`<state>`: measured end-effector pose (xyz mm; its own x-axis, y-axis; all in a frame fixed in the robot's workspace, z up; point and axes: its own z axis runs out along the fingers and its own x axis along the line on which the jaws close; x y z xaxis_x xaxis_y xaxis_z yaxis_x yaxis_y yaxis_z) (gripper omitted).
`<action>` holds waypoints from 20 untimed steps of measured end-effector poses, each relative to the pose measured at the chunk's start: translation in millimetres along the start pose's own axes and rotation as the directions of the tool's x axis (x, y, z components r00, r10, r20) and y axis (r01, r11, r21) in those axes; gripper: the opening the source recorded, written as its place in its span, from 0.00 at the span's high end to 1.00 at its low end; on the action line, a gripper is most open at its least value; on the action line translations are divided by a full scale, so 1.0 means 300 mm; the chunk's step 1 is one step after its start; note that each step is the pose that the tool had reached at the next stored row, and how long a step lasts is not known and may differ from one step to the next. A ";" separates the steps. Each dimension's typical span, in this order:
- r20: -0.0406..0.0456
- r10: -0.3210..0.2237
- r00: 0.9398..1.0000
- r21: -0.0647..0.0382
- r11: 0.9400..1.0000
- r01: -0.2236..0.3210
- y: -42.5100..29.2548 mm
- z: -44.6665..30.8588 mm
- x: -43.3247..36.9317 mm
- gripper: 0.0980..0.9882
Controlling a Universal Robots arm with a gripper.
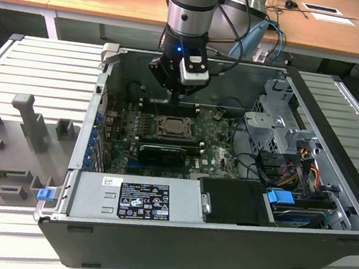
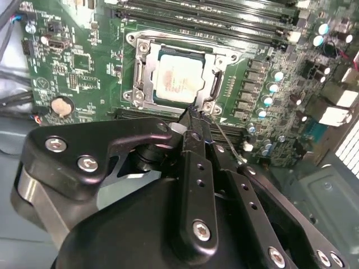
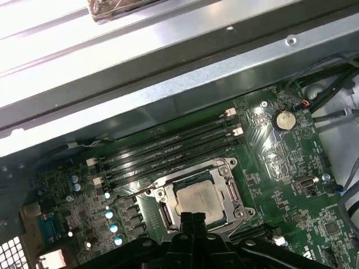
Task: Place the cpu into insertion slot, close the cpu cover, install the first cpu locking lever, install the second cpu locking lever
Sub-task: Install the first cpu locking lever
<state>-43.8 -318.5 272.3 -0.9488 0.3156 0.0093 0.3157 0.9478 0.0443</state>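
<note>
1. The exterior view looks steeply down from the near side, fairly far back, over the open computer case [image 1: 174,238] on the ribbed surface [image 1: 38,66].
2. The second wrist view looks past the end effector [image 2: 193,120], close to the insertion slot [image 2: 139,84].
3. The first wrist view seems to face the opposite way. Both wrist views share the slot and the motherboard [image 3: 269,145].

Flat room light from above fills the exterior view, yet the computer case [image 1: 218,246] keeps its floor in shadow. In my first wrist view its metal wall [image 3: 168,73] glares almost white. In my second wrist view my pincer [image 2: 192,116] looms dark and soft-edged; the cpu [image 2: 178,83] gleams pale.
</note>
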 end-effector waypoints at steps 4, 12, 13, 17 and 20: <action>-0.003 -0.064 0.998 0.000 0.998 0.064 0.000 0.000 0.000 0.99; -0.009 -0.199 0.980 0.001 0.980 0.199 0.000 0.000 0.000 0.99; -0.010 -0.214 0.977 0.001 0.977 0.214 0.000 0.000 0.000 0.99; -0.012 -0.260 0.966 0.001 0.966 0.260 0.000 0.000 0.000 0.99; -0.013 -0.291 0.957 0.001 0.957 0.291 0.000 0.000 0.000 0.99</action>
<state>-43.9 -318.5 272.3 -0.9996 0.0256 0.0093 0.0260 0.9987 0.0443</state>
